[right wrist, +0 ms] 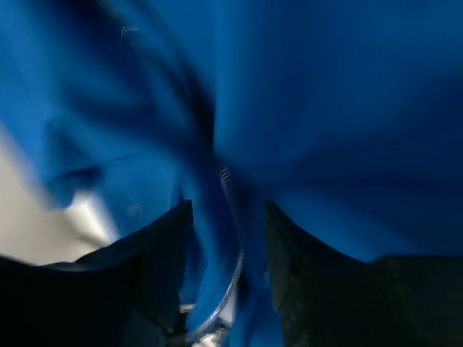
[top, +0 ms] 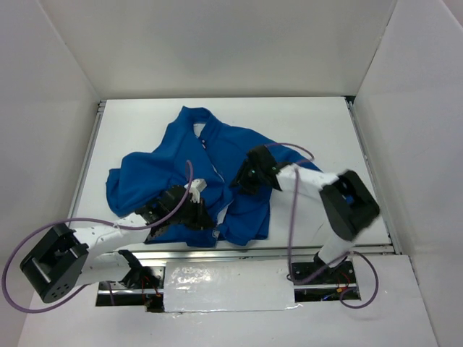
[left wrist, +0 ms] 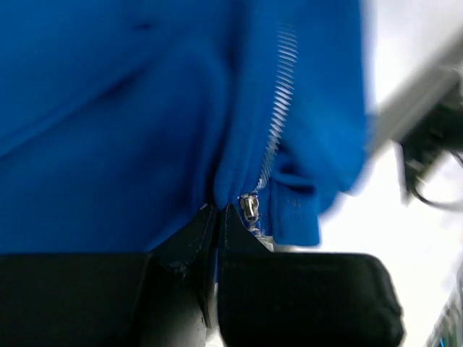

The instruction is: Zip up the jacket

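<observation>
Left arm [top: 94,242]: elbow folded back at near left, forearm running right and forward. Left gripper [top: 192,215]: low, fingers pressed together, pinching the hem of the jacket [top: 224,144]. Right arm [top: 311,184]: elbow raised at right, forearm reaching left. Right gripper [top: 242,181]: angled down, jaws parted.
</observation>
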You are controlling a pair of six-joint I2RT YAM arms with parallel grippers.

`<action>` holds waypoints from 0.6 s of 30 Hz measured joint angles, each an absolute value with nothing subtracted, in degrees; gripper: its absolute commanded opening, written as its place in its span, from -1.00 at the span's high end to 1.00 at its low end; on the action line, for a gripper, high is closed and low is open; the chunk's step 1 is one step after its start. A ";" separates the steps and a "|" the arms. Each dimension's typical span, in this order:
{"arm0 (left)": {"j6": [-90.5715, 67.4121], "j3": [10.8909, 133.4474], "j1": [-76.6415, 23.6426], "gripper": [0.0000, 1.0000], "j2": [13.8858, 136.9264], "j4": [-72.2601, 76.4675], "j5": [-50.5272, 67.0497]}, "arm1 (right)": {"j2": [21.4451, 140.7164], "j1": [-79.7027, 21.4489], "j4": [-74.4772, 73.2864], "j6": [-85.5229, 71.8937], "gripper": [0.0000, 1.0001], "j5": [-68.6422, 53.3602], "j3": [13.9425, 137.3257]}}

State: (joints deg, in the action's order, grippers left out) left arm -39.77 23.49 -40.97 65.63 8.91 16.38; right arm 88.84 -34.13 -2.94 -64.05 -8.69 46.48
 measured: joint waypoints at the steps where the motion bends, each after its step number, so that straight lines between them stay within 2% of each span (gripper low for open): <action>1: -40.93 23.70 -40.88 1.00 66.59 7.90 14.74 | 93.97 -34.15 -7.77 -60.40 0.10 -8.64 51.83; 6: -43.86 27.07 -39.07 1.00 71.11 3.86 9.13 | 115.66 -34.09 -26.20 -45.80 0.16 -5.72 79.26; 11: -43.81 31.79 -33.21 1.00 75.90 2.90 7.60 | 126.02 -32.14 -41.04 -38.33 0.20 -5.21 97.30; 18: -39.33 44.07 -28.80 0.94 83.37 1.06 7.53 | 138.26 -21.91 -53.41 -34.37 0.21 -7.09 120.01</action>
State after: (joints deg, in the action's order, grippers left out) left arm -39.33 44.07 -28.80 83.37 1.06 7.53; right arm 138.26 -21.91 -53.41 -34.37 -7.09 120.01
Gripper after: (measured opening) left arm 0.126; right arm 0.400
